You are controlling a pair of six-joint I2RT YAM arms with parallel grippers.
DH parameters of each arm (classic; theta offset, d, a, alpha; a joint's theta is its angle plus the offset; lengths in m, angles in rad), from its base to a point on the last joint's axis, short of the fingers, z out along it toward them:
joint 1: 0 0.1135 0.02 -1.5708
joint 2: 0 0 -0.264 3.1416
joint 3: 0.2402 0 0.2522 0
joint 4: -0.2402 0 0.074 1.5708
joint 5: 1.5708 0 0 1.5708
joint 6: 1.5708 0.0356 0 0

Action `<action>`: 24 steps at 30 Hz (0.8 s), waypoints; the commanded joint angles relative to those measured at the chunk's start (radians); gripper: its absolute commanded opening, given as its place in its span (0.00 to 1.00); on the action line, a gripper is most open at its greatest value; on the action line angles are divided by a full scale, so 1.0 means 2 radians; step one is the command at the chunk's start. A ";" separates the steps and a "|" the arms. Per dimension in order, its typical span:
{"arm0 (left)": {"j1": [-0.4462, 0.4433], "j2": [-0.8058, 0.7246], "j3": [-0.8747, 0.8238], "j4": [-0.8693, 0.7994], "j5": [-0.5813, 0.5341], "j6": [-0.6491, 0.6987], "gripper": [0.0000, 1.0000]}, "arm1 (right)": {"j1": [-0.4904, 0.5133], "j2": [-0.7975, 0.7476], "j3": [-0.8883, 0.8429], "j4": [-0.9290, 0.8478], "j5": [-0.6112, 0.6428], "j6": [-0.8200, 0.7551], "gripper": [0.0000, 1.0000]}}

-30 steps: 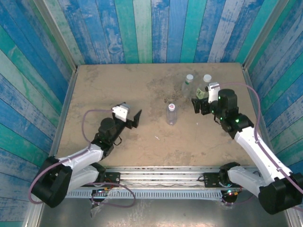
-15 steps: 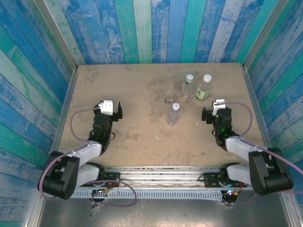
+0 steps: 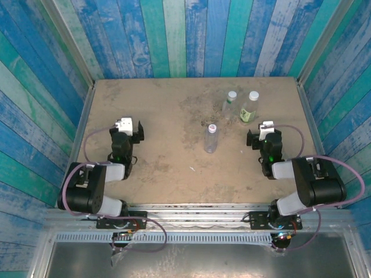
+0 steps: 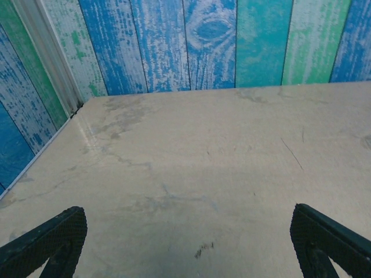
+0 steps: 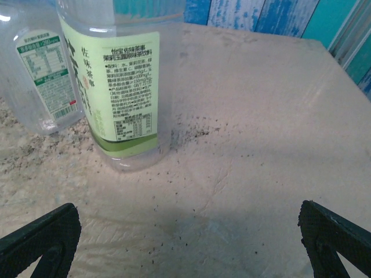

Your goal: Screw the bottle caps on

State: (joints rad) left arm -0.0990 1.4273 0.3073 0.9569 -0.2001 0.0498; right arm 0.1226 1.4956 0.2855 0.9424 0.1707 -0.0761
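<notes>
Since a second ago: both arms have folded back toward their bases. The left pincer (image 3: 127, 130) has gone from near mid-table to 9 o'clock. The right pincer (image 3: 265, 136) has pulled back from the bottle pair to 3 o'clock. Both were released then and are released now, jaws wide, grasping nothing (image 4: 185, 249) (image 5: 185, 243).

The bottles have not shifted.

Bottles, count three, all upright on the sandy brown table (image 3: 162, 104):
- clear plastic bottle with a green label (image 3: 249, 111) (image 5: 124, 87), at 1 o'clock
- clear plastic bottle with a small printed label (image 3: 229, 105) (image 5: 49, 75), just beside it
- plain clear plastic bottle (image 3: 211, 142), near centre, well apart from the pair

Caps, count three, one on each neck:
- two round white plastic caps (image 3: 253, 95) (image 3: 232, 94) on the pair
- one pinkish-white cap (image 3: 213, 128) on the plain bottle

Cannot tell how tightly they sit.
</notes>
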 commanded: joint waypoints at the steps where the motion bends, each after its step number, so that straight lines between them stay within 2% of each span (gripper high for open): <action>1: 0.034 0.029 0.012 0.002 0.051 -0.031 0.94 | -0.005 0.004 0.033 -0.009 -0.004 -0.001 1.00; 2: 0.042 0.024 0.007 0.001 0.062 -0.038 0.94 | -0.006 0.005 0.045 -0.030 -0.005 0.000 1.00; 4: 0.045 0.045 -0.021 0.080 0.066 -0.036 0.94 | -0.007 0.013 0.061 -0.049 -0.004 0.002 1.00; 6: 0.045 0.035 -0.013 0.044 0.067 -0.038 0.94 | -0.015 0.011 0.061 -0.052 -0.017 0.005 1.00; 7: 0.045 0.042 -0.019 0.071 0.065 -0.036 0.94 | -0.015 0.011 0.060 -0.052 -0.017 0.006 1.00; 9: 0.045 0.035 -0.014 0.044 0.063 -0.036 0.94 | -0.015 0.011 0.060 -0.052 -0.017 0.005 1.00; 11: 0.045 0.042 -0.019 0.068 0.064 -0.033 0.94 | -0.015 0.011 0.060 -0.052 -0.017 0.005 1.00; 24: 0.045 0.037 -0.015 0.052 0.064 -0.036 0.94 | -0.015 0.012 0.061 -0.053 -0.017 0.005 1.00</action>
State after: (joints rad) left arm -0.0109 1.4830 0.2790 1.0405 -0.0834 -0.0170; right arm 0.0967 1.5139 0.4042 0.8524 0.1368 -0.0715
